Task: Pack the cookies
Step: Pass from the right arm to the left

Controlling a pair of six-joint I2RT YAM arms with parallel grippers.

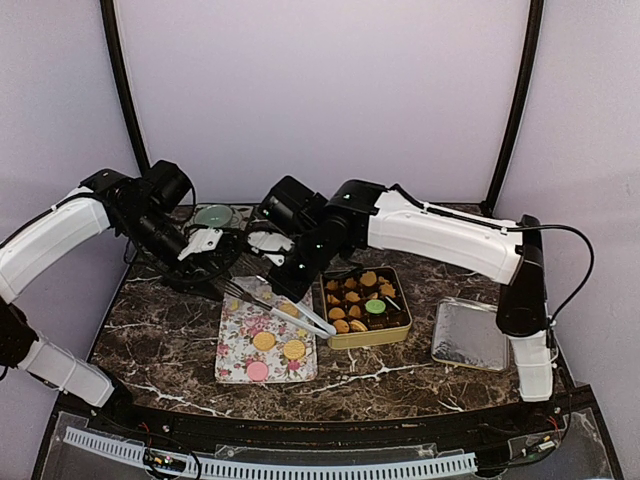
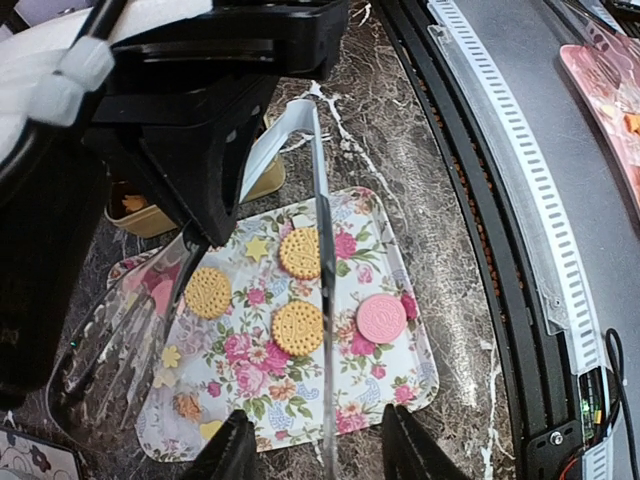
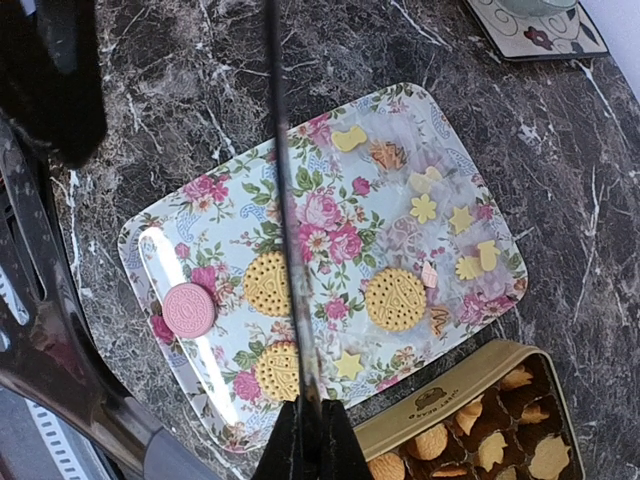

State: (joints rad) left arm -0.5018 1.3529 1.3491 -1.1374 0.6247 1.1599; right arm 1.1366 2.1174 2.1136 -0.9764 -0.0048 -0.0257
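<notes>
Marble table, one tray with four cookies; right pincer clenched on tongs, left pincer released.

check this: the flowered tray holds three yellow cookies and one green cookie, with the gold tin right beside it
Not quite. The fourth cookie on the flowered tray is a pink cookie, not a green one, as the left wrist view shows. The green cookie sits in the gold tin. The three yellow cookies and the tin beside the tray are right.
</notes>
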